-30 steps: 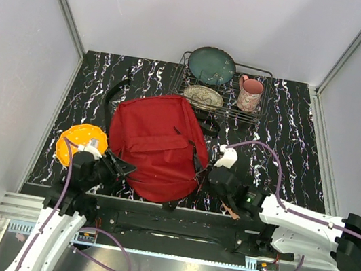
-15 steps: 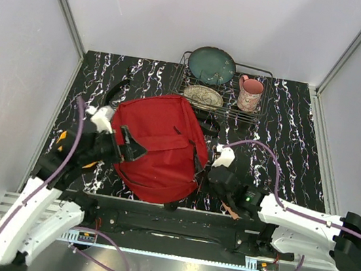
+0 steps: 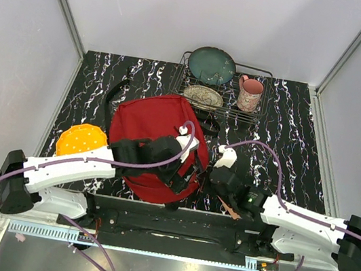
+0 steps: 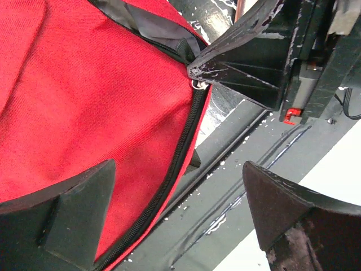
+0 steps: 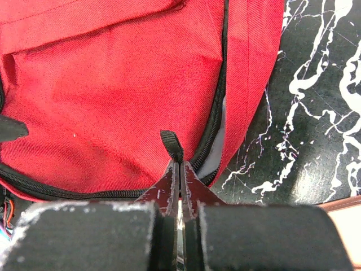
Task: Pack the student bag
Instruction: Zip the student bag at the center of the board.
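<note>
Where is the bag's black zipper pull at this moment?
In the right wrist view, the zipper pull sits between the tips of the shut right end effector, near the right edge of the student bag.

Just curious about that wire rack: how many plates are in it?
2: a teal plate upright at the back of the wire rack, a patterned plate in front; more might be hidden.
</note>
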Robot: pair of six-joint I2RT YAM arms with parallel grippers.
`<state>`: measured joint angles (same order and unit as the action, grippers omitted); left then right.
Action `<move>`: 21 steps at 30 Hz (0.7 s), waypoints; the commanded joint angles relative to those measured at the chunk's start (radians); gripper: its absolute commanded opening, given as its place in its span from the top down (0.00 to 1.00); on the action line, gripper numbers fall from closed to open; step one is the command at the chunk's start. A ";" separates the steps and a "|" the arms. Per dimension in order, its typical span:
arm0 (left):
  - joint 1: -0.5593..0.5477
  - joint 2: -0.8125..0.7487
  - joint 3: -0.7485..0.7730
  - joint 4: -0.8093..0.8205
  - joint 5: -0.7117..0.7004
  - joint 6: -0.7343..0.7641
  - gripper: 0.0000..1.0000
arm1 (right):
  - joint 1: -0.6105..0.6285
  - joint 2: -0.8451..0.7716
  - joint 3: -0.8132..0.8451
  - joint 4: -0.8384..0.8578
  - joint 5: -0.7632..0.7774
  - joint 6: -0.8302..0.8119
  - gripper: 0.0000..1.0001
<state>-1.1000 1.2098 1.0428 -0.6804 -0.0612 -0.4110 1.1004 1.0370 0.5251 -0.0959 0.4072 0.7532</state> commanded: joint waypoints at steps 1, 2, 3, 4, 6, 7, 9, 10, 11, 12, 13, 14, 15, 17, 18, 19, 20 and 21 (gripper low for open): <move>-0.009 -0.024 -0.024 0.172 -0.046 0.087 0.01 | -0.007 -0.040 0.036 -0.016 0.056 0.003 1.00; -0.009 -0.016 -0.033 0.195 -0.048 0.093 0.01 | -0.008 -0.041 0.033 -0.018 0.058 0.006 1.00; -0.012 -0.007 -0.032 0.199 -0.054 0.104 0.01 | -0.007 -0.048 0.035 -0.016 0.058 0.006 1.00; -0.017 0.013 -0.032 0.205 -0.054 0.109 0.01 | -0.008 -0.049 0.035 -0.018 0.058 0.006 1.00; -0.032 0.033 -0.032 0.237 -0.036 0.124 0.01 | -0.008 -0.051 0.039 -0.021 0.058 0.006 1.00; -0.037 0.055 -0.027 0.257 -0.029 0.127 0.01 | -0.007 -0.051 0.041 -0.021 0.056 0.008 1.00; -0.058 0.088 -0.023 0.266 -0.022 0.141 0.01 | -0.007 -0.048 0.042 -0.024 0.055 0.009 1.00; -0.064 0.099 -0.018 0.272 -0.019 0.144 0.01 | -0.008 -0.049 0.042 -0.025 0.056 0.012 1.00; -0.075 0.108 -0.018 0.275 -0.009 0.147 0.01 | -0.007 -0.051 0.042 -0.027 0.059 0.012 1.00; -0.078 0.132 -0.018 0.277 -0.006 0.149 0.01 | -0.008 -0.051 0.041 -0.028 0.059 0.014 1.00; -0.083 0.141 -0.018 0.275 -0.006 0.149 0.02 | -0.008 -0.051 0.042 -0.027 0.062 0.017 1.00; -0.087 0.148 -0.023 0.274 -0.006 0.149 0.03 | -0.007 -0.049 0.042 -0.030 0.067 0.015 1.00; -0.092 0.155 -0.027 0.275 -0.006 0.143 0.03 | -0.008 -0.049 0.042 -0.031 0.067 0.018 1.00; -0.093 0.154 -0.052 0.288 -0.005 0.133 0.06 | -0.007 -0.049 0.042 -0.037 0.073 0.023 1.00; -0.095 0.148 -0.061 0.294 -0.003 0.123 0.08 | -0.008 -0.049 0.041 -0.036 0.073 0.028 1.00; -0.097 0.146 -0.081 0.304 -0.002 0.118 0.09 | -0.008 -0.048 0.039 -0.038 0.076 0.031 1.00; -0.097 0.145 -0.089 0.308 -0.003 0.110 0.11 | -0.008 -0.048 0.038 -0.038 0.076 0.034 1.00; -0.098 0.145 -0.096 0.312 -0.003 0.107 0.11 | -0.008 -0.048 0.038 -0.038 0.077 0.034 1.00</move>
<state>-1.1915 1.3727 0.9779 -0.4397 -0.0750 -0.2893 1.1004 1.0069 0.5293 -0.1280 0.4210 0.7719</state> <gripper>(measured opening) 0.904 0.010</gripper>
